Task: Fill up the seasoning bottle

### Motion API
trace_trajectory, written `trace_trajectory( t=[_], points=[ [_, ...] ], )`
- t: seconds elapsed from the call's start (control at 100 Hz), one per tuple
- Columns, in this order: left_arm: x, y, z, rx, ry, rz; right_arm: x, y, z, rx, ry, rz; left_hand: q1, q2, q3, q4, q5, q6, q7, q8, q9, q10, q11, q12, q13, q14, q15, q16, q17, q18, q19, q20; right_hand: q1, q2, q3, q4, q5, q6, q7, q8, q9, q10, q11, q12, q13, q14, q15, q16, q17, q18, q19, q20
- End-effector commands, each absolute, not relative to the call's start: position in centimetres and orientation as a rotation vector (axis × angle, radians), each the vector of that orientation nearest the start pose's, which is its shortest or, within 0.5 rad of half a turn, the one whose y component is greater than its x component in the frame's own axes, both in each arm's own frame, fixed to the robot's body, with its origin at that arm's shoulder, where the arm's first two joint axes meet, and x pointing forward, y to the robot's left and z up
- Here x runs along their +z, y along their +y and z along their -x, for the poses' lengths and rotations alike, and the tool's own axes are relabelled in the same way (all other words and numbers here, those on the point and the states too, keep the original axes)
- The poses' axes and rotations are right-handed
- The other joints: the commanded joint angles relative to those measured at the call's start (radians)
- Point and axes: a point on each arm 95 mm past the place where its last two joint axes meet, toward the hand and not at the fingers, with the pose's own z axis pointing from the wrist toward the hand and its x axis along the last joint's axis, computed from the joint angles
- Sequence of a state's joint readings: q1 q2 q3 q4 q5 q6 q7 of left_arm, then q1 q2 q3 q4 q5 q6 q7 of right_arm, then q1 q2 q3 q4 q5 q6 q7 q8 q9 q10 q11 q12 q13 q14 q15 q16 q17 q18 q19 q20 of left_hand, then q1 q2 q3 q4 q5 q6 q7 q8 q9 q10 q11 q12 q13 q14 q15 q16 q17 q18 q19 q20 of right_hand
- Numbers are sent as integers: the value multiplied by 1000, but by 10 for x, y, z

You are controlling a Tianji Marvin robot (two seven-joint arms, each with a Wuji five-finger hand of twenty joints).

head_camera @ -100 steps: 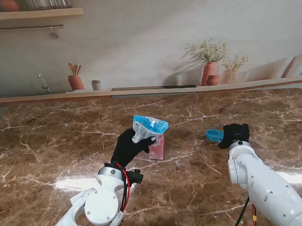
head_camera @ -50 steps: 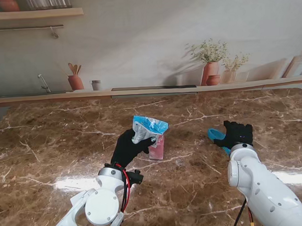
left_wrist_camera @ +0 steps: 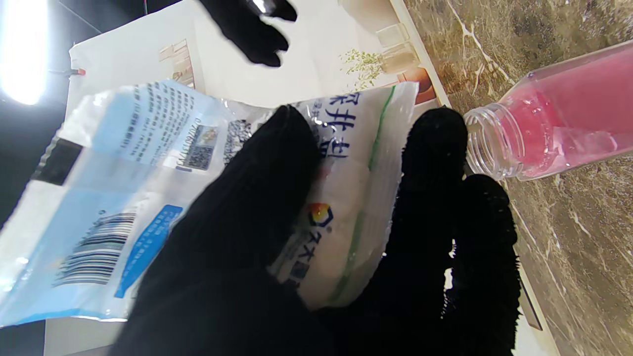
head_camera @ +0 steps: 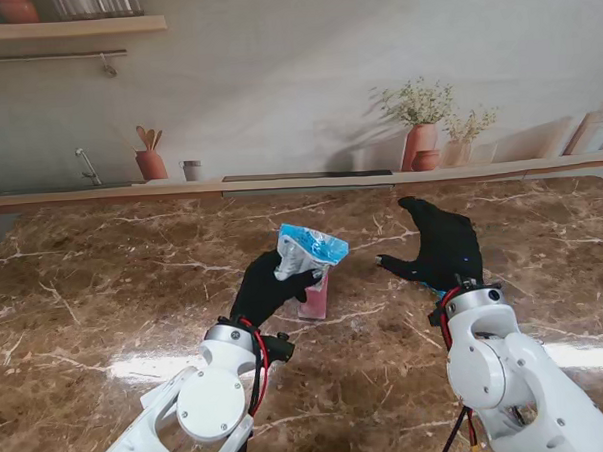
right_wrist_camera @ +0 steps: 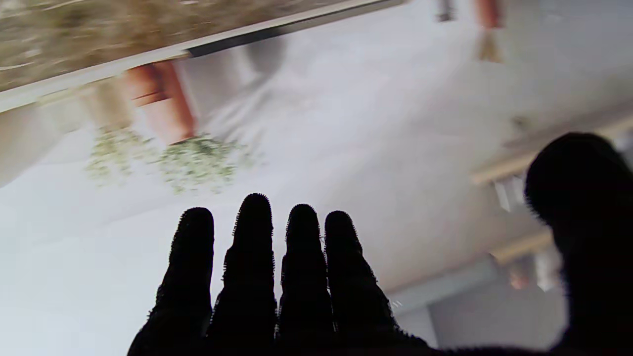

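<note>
1. My left robot hand (head_camera: 267,288) sits left of centre over the counter (head_camera: 104,285), grasping a blue-and-white seasoning bag (head_camera: 311,249) pinched between thumb and fingers (left_wrist_camera: 435,163).
2. The bag rides at the hand's 1 o'clock in the stand view, tilted, its upper corner leaning right.
3. The seasoning bottle (head_camera: 315,297), pink and clear, stands on the counter just at the left robot hand's 3 o'clock, directly under the bag; whether bag and bottle touch I cannot tell.
4. In the left wrist view the bottle (left_wrist_camera: 554,118) has its mouth uncapped, close beside my fingertips.
5. My right robot hand (head_camera: 437,245) is raised at the bottle's 3 o'clock, well apart from it, released, fingers (right_wrist_camera: 254,247) straight, thumb spread, holding nothing.
</note>
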State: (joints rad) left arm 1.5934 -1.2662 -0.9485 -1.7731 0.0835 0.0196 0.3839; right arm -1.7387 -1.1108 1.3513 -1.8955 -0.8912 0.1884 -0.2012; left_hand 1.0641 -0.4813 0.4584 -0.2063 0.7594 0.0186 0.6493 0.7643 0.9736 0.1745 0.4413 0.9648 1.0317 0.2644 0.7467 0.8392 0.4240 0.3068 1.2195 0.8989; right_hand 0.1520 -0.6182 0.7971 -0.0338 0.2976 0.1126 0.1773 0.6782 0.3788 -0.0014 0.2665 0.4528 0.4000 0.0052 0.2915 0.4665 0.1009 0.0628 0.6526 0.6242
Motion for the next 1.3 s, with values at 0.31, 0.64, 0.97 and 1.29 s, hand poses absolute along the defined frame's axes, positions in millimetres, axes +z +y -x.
trace_trajectory(
  t=[0.31,0.64,0.97,1.29],
  points=[
    [-276,-145,-354,-2336,599,2000,-228,24,-326,1863,1197,-1225,67,121,189,25,113,-115,311,31,74,-50,78,8,24,44,0,-9,11,-19,52,1,37,-32,-29,0,-123,75,-45,-2,-72,35,-76,-38,6,29,-68,-55,15,0,-25,51],
    [-277,-152,-351,-2368,652,2008,-221,57,-336,1917,1118,-1109,64,121,190,24,112,-118,315,24,75,-52,78,7,25,44,0,-10,10,-17,53,1,119,-45,-61,-10,81,-14,66,22,169,-12,33,7,255,-17,72,32,201,25,130,120],
    [-280,-154,-349,-2373,678,2024,-208,65,-337,2022,1033,-1200,66,124,188,24,108,-117,316,20,72,-52,77,8,23,38,0,-8,4,-21,52,3,398,-130,490,-191,459,-211,331,-8,687,-87,127,217,680,-41,310,162,516,56,537,36],
    [-283,-154,-352,-2394,731,2030,-202,66,-340,2038,1080,-1272,73,131,174,27,103,-114,308,8,64,-50,70,5,11,38,-4,-6,-7,-21,45,4,636,-89,529,-197,736,-349,644,-28,924,-111,300,326,867,-28,567,260,666,101,773,33]
  ],
)
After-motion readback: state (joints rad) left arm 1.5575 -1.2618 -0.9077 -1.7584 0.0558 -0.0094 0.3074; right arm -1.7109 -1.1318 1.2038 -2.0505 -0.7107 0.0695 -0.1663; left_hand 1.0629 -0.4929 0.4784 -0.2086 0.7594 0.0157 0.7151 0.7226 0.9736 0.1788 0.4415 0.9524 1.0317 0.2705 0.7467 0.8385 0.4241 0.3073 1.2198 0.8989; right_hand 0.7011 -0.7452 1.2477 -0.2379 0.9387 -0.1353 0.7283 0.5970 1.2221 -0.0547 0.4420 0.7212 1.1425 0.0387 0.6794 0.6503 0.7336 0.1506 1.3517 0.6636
